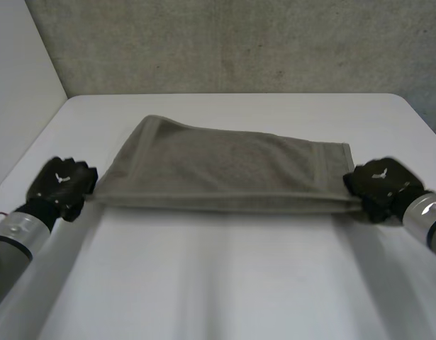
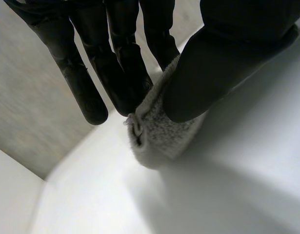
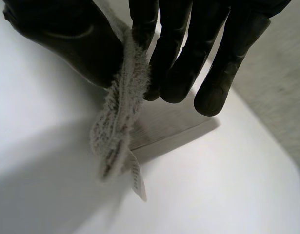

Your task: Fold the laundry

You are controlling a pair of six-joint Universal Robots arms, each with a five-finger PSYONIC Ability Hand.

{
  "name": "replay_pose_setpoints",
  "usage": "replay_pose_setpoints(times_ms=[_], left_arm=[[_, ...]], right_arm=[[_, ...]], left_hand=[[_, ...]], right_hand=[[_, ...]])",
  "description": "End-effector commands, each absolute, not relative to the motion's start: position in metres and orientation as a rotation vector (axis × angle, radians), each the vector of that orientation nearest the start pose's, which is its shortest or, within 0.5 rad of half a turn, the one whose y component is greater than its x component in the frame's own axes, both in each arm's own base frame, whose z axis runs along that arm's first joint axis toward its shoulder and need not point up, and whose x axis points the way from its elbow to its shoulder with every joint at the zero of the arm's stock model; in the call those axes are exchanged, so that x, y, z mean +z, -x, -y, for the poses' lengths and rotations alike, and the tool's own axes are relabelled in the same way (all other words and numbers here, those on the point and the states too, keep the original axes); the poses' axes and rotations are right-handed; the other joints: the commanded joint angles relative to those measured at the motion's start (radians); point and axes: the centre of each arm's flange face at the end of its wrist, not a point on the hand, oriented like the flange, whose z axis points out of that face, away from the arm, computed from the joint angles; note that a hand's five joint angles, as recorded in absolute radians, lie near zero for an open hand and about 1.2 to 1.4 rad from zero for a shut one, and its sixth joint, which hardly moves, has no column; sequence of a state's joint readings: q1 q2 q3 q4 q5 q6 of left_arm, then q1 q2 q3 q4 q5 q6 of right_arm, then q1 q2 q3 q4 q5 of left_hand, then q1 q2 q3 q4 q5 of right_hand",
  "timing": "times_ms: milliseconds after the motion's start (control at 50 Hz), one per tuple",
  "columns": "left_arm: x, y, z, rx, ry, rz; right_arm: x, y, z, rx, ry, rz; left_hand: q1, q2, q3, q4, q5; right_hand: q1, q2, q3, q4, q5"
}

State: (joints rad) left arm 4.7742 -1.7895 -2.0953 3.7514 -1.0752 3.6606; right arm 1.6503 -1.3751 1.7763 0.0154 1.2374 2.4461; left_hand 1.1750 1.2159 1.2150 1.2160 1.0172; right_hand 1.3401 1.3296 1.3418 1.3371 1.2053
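Towel (image 1: 225, 170), grey-green, spread across the middle of the white table (image 1: 225, 276) and drawn taut along its near edge between the robot's two hands. The near edge shows two layers lying one on the other, so one fold looks to be done already (a judgement from the doubled edge, not something watched). The far side rests flat on the table towards the concrete wall (image 1: 239, 42), its left corner slanting inward, so the layers are not quite square. What seems left: setting the held edge down, at least one more fold to make a compact bundle, and some smoothing.

Left hand (image 1: 62, 184): closed in a pinch on the near left corner of the towel. From its wrist camera the thumb (image 2: 213, 73) presses the cloth against the nearest of the straight fingers (image 2: 125, 83), and the corner sticks out just past the fingertips.

Right hand (image 1: 379, 185): likewise closed in a pinch, on the near right corner. Its thumb and fingers clamp the terry edge between them, the gathered cloth hanging below the fingertips with a small white label (image 3: 136, 180) at its end.

Both arms reach in from the near side, well apart, the towel between them.
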Motion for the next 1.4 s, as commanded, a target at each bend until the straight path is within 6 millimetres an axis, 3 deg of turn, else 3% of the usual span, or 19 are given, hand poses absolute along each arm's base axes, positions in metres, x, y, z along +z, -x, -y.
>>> replay_pose_setpoints(times_ms=[20, 120, 200, 400, 600, 740, 780, 860, 900, 920, 940, 960, 1000, 1100, 1180, 1240, 1280, 1380, 1400], left_arm=[[0.206, 0.157, 0.27, -2.18, -0.97, -1.929], [0.246, 0.159, 0.244, -2.238, -0.946, -1.886], [0.251, 0.159, 0.234, -2.222, -0.95, -1.918], [0.219, 0.151, 0.225, -1.987, -0.964, -2.193], [0.175, 0.153, 0.25, -1.831, -1.083, -2.286], [0.164, 0.183, 0.289, -1.9, -1.205, -2.218], [0.167, 0.189, 0.302, -1.916, -1.204, -2.184], [0.201, 0.2, 0.347, -2.04, -1.066, -2.025], [0.224, 0.205, 0.36, -2.126, -0.986, -1.96], [0.248, 0.209, 0.371, -2.216, -0.898, -1.901], [0.275, 0.212, 0.38, -2.326, -0.782, -1.845], [0.275, 0.212, 0.38, -2.327, -0.781, -1.844], [0.325, 0.209, 0.389, -2.527, -0.542, -1.729], [0.377, 0.2, 0.384, -2.739, -0.289, -1.563], [0.383, 0.198, 0.38, -2.781, -0.243, -1.531], [0.364, 0.197, 0.378, -2.736, -0.259, -1.612], [0.348, 0.194, 0.377, -2.694, -0.269, -1.674], [0.27, 0.196, 0.355, -2.522, -0.421, -1.973], [0.27, 0.196, 0.355, -2.522, -0.421, -1.974]], right_arm=[[0.266, -0.176, 0.264, -1.971, 1.253, -2.246], [0.296, -0.171, 0.249, -1.94, 1.267, -2.24], [0.297, -0.158, 0.247, -1.853, 1.291, -2.338], [0.249, -0.125, 0.243, -1.353, 1.654, -2.521], [0.217, -0.126, 0.262, -1.24, 1.629, -2.517], [0.211, -0.155, 0.286, -1.301, 1.675, -2.452], [0.224, -0.171, 0.311, -1.471, 1.666, -2.437], [0.256, -0.184, 0.341, -1.794, 1.592, -2.372], [0.304, -0.194, 0.367, -2.211, 1.424, -2.189], [0.305, -0.194, 0.367, -2.213, 1.423, -2.188], [0.331, -0.197, 0.376, -2.419, 1.304, -2.056], [0.357, -0.198, 0.381, -2.596, 1.167, -1.919], [0.381, -0.195, 0.381, -2.741, 1.041, -1.785], [0.418, -0.195, 0.368, -2.888, 0.881, -1.577], [0.412, -0.195, 0.364, -2.843, 0.903, -1.634], [0.384, -0.196, 0.362, -2.674, 0.978, -1.811], [0.346, -0.196, 0.353, -2.429, 1.108, -2.026], [0.284, -0.195, 0.333, -2.061, 1.38, -2.246], [0.283, -0.195, 0.333, -2.06, 1.381, -2.246]], left_hand=[[0.221, 0.18, 0.181, 0.18, 0.205], [0.221, 0.18, 0.181, 0.18, 0.205], [0.221, 0.18, 0.181, 0.18, 0.205], [0.221, 0.18, 0.181, 0.18, 0.205], [0.221, 0.18, 0.181, 0.18, 0.205], [0.221, 0.18, 0.181, 0.18, 0.205], [0.221, 0.18, 0.181, 0.18, 0.205], [0.221, 0.18, 0.181, 0.18, 0.205], [0.221, 0.18, 0.181, 0.18, 0.205], [0.221, 0.18, 0.181, 0.18, 0.205], [0.221, 0.18, 0.181, 0.18, 0.205], [0.221, 0.18, 0.181, 0.18, 0.205], [0.221, 0.18, 0.181, 0.18, 0.205], [0.221, 0.18, 0.181, 0.18, 0.205], [0.221, 0.18, 0.181, 0.18, 0.205], [0.221, 0.18, 0.181, 0.18, 0.205], [0.221, 0.18, 0.181, 0.18, 0.205], [0.221, 0.18, 0.181, 0.18, 0.205], [0.221, 0.18, 0.181, 0.18, 0.205]], right_hand=[[0.056, 0.067, 0.054, 0.059, 0.016], [0.056, 0.067, 0.054, 0.059, 0.016], [0.056, 0.067, 0.054, 0.059, 0.016], [0.056, 0.067, 0.054, 0.059, 0.016], [0.056, 0.067, 0.054, 0.059, 0.016], [0.056, 0.067, 0.054, 0.059, 0.016], [0.056, 0.067, 0.054, 0.059, 0.016], [0.056, 0.067, 0.054, 0.059, 0.016], [0.056, 0.067, 0.054, 0.059, 0.016], [0.056, 0.067, 0.054, 0.059, 0.016], [0.056, 0.067, 0.054, 0.059, 0.016], [0.056, 0.067, 0.054, 0.059, 0.016], [0.056, 0.067, 0.054, 0.059, 0.016], [0.056, 0.067, 0.054, 0.059, 0.016], [0.056, 0.067, 0.054, 0.059, 0.016], [0.056, 0.067, 0.054, 0.059, 0.016], [0.056, 0.067, 0.054, 0.059, 0.016], [0.056, 0.067, 0.054, 0.059, 0.016], [0.056, 0.067, 0.054, 0.059, 0.016]])
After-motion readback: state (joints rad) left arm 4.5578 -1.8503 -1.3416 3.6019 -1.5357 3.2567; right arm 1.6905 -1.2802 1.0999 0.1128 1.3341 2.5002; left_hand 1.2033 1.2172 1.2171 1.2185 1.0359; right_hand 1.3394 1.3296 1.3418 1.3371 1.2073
